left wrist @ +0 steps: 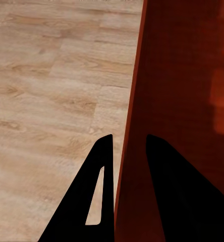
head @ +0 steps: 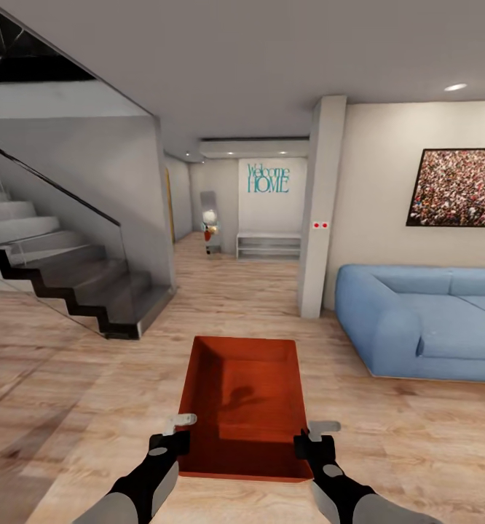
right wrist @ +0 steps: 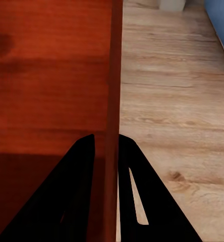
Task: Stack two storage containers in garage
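An orange-red storage container (head: 242, 407) hangs level in front of me over the living room's light wood floor (head: 89, 378). My left gripper (head: 173, 437) is shut on its left wall near the close corner, and my right gripper (head: 312, 440) is shut on its right wall. In the left wrist view the black fingers of the left gripper (left wrist: 128, 151) straddle the thin wall of the container (left wrist: 187, 101). The right wrist view shows the right gripper (right wrist: 107, 146) pinching the opposite wall of the container (right wrist: 51, 85). The bin is empty. The garage is out of view.
A blue sofa (head: 417, 320) stands at the right under a framed picture (head: 457, 187). A staircase with a glass rail (head: 60, 269) rises at the left. Ahead, a white pillar (head: 319, 211) flanks a hallway ending at a low shelf (head: 268, 245).
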Tool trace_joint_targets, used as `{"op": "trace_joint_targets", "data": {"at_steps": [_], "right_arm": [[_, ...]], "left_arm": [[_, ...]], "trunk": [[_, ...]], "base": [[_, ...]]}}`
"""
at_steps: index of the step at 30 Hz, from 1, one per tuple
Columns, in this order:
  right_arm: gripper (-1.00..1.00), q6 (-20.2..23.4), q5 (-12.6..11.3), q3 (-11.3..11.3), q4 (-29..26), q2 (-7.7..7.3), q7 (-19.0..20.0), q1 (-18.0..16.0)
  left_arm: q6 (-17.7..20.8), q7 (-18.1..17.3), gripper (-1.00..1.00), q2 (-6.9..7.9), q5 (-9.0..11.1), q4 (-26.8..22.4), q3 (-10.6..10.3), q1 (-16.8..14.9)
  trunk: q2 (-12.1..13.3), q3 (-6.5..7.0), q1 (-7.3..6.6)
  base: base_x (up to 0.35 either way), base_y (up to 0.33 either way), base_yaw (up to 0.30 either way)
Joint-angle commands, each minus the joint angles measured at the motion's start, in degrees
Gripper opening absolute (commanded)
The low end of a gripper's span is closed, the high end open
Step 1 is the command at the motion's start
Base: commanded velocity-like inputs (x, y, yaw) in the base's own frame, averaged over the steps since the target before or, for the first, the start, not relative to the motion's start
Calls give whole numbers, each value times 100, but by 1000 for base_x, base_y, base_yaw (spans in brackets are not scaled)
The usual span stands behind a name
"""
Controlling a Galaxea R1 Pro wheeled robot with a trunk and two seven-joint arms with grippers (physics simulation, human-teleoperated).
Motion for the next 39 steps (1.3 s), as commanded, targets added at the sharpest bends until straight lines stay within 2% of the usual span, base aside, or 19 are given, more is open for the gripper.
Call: {"op": "trace_joint_targets", "data": {"at_steps": [1,39], "right_arm": [[-100,-49,-112,-151,-2,-6,-35,-8],[-100,-49,-103,-137,-2,20,-35,-8]], "left_arm": [[2,57,-100,31,-64,-2,147,-5],[-1,52,-100,84,-60,12,147,-6]], "trunk": [[-6,-8,4],[-6,-8,4]], "base": [[322,0,6],[322,0,0]]}}
